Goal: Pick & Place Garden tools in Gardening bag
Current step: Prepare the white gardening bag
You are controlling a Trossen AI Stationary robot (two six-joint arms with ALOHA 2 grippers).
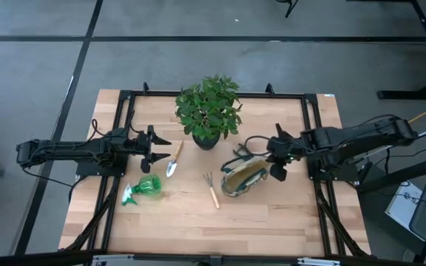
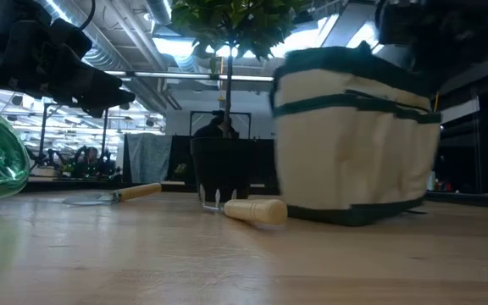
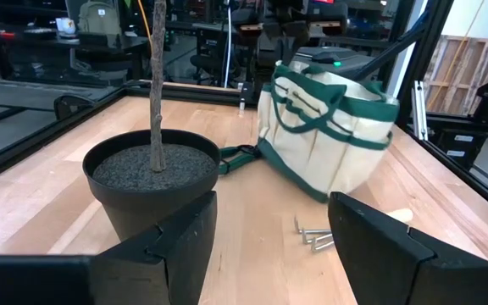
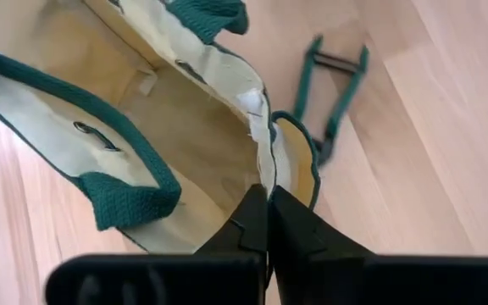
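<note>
Closed tight on the rim of the gardening bag point(image 4: 185, 135), the right gripper point(image 4: 267, 222) is seen in its wrist view with fingertips pressed together on the cream canvas edge. From above, the bag point(image 1: 244, 177) is seen right of centre, beside the pronged hand rake point(image 1: 211, 189). Spread wide, the left gripper point(image 1: 160, 148) is held near the trowel point(image 1: 174, 159), nothing gripped. The spray bottle point(image 1: 142, 189) is only partly caught at table height. Dark shears point(image 4: 333, 93) are shown by the right wrist view beside the bag. The potted plant point(image 1: 208, 111) is set behind.
</note>
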